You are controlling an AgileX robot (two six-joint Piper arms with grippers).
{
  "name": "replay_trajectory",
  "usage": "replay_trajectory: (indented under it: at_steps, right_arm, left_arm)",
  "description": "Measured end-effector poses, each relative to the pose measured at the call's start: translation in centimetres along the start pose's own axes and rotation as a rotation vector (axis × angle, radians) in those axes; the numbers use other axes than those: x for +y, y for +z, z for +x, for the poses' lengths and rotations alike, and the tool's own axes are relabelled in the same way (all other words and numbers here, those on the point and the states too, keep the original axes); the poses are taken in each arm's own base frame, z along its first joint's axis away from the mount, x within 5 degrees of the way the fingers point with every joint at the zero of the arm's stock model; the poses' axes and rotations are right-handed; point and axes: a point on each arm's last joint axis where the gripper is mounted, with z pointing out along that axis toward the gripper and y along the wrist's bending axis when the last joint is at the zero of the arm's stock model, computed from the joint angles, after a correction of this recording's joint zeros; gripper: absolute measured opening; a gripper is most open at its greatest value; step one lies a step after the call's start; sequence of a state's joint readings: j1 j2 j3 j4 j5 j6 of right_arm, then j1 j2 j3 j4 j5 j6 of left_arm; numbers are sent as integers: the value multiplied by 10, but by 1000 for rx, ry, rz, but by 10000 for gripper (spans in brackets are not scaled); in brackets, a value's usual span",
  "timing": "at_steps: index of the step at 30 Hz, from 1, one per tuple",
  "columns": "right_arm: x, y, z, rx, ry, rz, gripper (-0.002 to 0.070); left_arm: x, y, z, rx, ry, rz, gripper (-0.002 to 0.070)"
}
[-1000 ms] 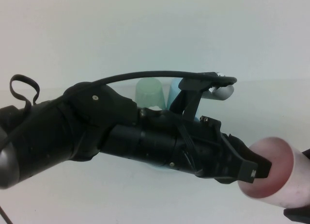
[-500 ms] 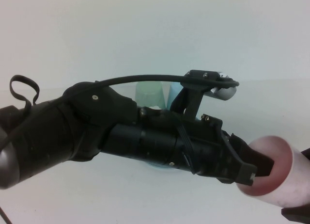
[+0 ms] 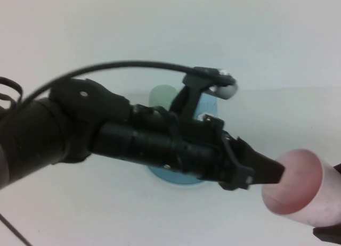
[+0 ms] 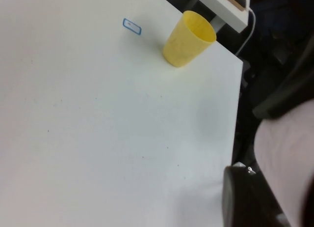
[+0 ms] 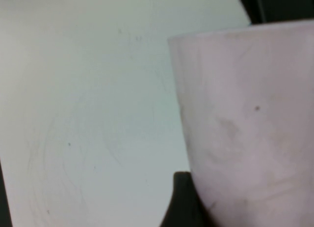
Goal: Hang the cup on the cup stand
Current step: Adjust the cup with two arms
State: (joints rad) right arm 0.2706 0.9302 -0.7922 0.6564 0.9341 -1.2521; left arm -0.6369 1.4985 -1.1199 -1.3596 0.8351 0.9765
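Observation:
The pale pink cup [image 3: 301,187] lies on its side in the air at the right, its mouth facing left; my right gripper [image 3: 327,234] holds its body, and it fills the right wrist view [image 5: 245,114]. My left gripper [image 3: 265,175] reaches across from the left, its tips at the rim of the cup's mouth, jaws part open. One dark finger [image 4: 245,200] shows beside the cup. The cup stand's teal base [image 3: 178,178] peeks out under my left arm.
A pale green cup [image 3: 162,94] and a light blue cup [image 3: 206,105] sit upside down on the stand behind my left arm. A yellow cup [image 4: 189,39] stands near the table's far corner, beside a small blue label [image 4: 131,26]. The table edge [image 4: 240,114] drops off near the cup.
My left gripper's fingers have loosened from the cup's rim and drawn back left out of its mouth. The right gripper still holds the cup.

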Motion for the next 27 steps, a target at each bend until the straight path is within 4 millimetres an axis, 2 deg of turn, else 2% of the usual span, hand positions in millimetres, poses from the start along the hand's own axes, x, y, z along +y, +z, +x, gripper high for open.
replay_trajectory:
  at_steps: [2, 5, 7, 10, 18, 22, 27]
  right_arm:
    - [-1, 0, 3, 28, -7, 9, 554]
    - [-2, 0, 6, 64, 11, 21, 553]
    - [-3, 0, 8, 84, 26, 30, 553]
    - [-3, -1, 10, 107, 57, 41, 553]
    - [-6, -1, 14, 156, 109, 69, 553]
    - [-7, -2, 17, 186, 139, 89, 553]
    - [-7, -2, 18, 190, 158, 93, 553]
  left_arm:
    - [2, -6, 1, 21, -9, 37, 270]
    - [3, -15, 1, 44, 10, 87, 366]
    - [1, -19, 1, 51, 23, 138, 447]
    - [-7, -19, 2, 53, 37, 218, 521]
    - [-35, -2, -5, 65, 134, 248, 526]
    - [-45, 10, -8, 55, 205, 179, 526]
    - [-52, 26, 0, 86, 284, 113, 526]
